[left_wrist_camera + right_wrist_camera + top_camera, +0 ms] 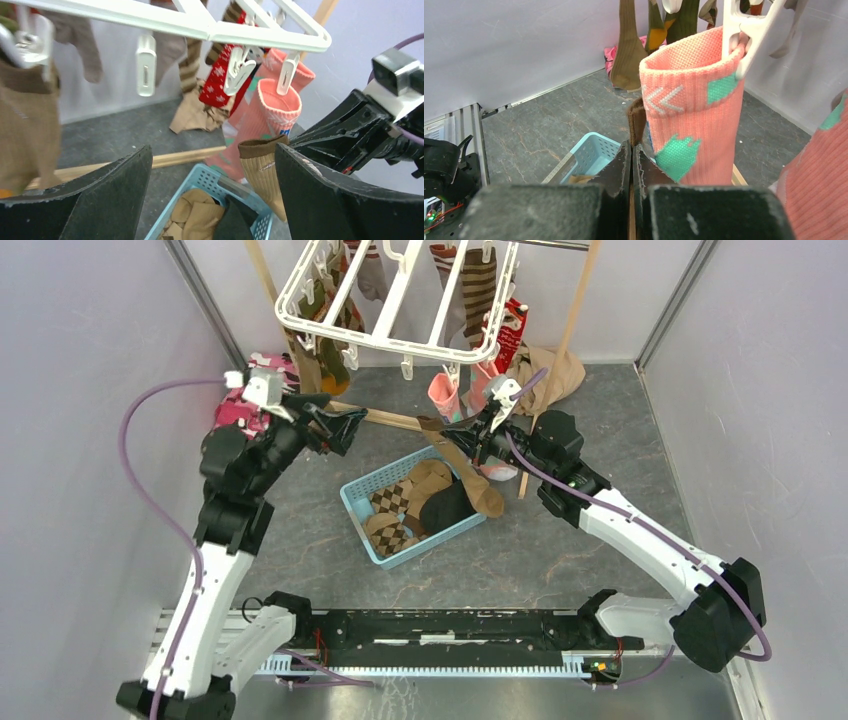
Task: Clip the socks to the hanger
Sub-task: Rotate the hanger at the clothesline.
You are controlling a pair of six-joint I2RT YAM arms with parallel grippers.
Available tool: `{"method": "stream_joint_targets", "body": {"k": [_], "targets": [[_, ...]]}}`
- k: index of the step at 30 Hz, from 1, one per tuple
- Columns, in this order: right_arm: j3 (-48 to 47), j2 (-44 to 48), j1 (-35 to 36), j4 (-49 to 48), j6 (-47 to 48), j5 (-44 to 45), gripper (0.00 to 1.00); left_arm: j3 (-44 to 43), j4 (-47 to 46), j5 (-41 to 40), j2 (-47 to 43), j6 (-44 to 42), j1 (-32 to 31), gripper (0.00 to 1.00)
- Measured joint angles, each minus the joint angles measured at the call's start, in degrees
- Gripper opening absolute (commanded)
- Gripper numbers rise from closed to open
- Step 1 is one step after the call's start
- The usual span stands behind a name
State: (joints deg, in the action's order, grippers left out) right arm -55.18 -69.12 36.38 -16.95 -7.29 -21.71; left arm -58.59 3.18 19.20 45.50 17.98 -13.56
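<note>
The white hanger [385, 339] hangs at the back with several socks clipped to it, among them a pink sock [444, 395] that also shows in the right wrist view [691, 120]. My right gripper [462, 443] is shut on a tan sock [470, 475] with a brown cuff, held up over the basket beside the pink sock. The tan sock also shows in the left wrist view [265, 172] and its cuff in the right wrist view [636, 122]. My left gripper [352, 425] is open and empty, left of the tan sock, under the hanger's front bar [210, 30].
A light blue basket [360, 525] on the table holds brown argyle, tan and black socks. A wooden pole stand [565, 340] carries the hanger; its base bar [390, 418] lies on the table. A beige garment [555, 375] and pink camouflage cloth [235, 410] lie at the back.
</note>
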Motion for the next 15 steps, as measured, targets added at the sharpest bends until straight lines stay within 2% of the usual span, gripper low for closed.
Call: {"method": "stream_joint_targets", "body": {"k": [6, 9, 15], "targets": [[-0.11, 0.00, 0.00, 0.33, 0.07, 0.61, 0.00, -2.32, -0.76, 9.33, 10.82, -2.05, 1.22, 0.98], [-0.11, 0.00, 0.00, 0.44, 0.13, 1.03, 0.00, -2.32, -2.40, 14.80, 13.03, -2.67, 4.46, 0.98], [-0.17, 0.00, 0.00, 0.92, 0.61, 1.25, 0.00, -0.76, -15.21, 26.08, 13.27, 0.74, 11.28, 1.00]]}}
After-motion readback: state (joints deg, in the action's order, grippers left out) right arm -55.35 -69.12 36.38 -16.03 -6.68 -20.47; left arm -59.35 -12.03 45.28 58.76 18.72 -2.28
